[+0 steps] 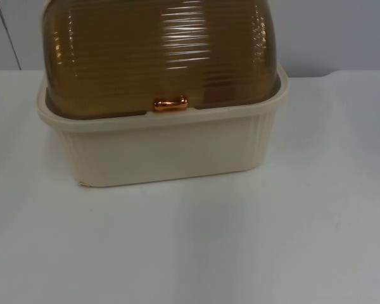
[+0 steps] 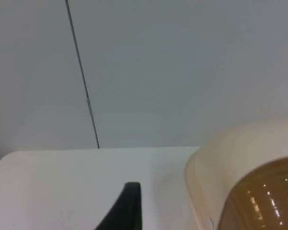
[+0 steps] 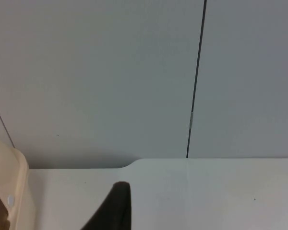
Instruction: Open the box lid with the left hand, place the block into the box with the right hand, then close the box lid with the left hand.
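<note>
I see the cream bread box (image 1: 158, 152) sitting toward the back of the white table (image 1: 240, 253), its amber ribbed roll-top lid (image 1: 158, 57) down and a small copper handle (image 1: 171, 103) at the lid's front edge. To me the lid looks like light, stiff, slick plastic, so that handle is where I would take hold. The left gripper (image 2: 127, 211) waits beside the box's left end and the right gripper (image 3: 115, 211) off its right end; I cannot tell the state of either one's fingers.

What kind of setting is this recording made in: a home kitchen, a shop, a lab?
Most likely a lab or test bench, not a home. A bare white table top ends at a plain grey partition wall with panel seams. The one household item is a cream box with a closed amber lid.
</note>
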### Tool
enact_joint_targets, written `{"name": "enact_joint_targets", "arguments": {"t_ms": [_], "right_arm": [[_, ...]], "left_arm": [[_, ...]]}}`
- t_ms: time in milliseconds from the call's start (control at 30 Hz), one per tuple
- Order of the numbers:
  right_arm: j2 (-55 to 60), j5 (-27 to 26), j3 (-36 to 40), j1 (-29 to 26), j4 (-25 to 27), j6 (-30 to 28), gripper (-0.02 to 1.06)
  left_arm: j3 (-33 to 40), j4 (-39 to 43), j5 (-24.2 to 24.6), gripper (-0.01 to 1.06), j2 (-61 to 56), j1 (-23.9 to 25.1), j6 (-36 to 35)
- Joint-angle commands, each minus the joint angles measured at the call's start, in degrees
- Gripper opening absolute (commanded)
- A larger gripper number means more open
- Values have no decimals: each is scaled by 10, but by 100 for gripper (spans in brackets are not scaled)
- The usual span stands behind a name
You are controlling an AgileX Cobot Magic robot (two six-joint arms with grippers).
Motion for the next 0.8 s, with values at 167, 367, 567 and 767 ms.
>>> {"name": "enact_joint_targets", "arguments": {"t_ms": [167,367,567,767], "right_arm": [[-2,-5,1,0,2,0,105],[-2,2,1,0,3,1,105],[-2,10,1,0,3,1,105],[-23,27,1,0,5,1,105]], "left_arm": [[-5,3,-56,105,-5,3,-6],[-4,-50,-39,105,-31,3,-6],[29,-65,-64,105,-102,3,-6],[66,-111,-67,105,-228,3,-6]]}}
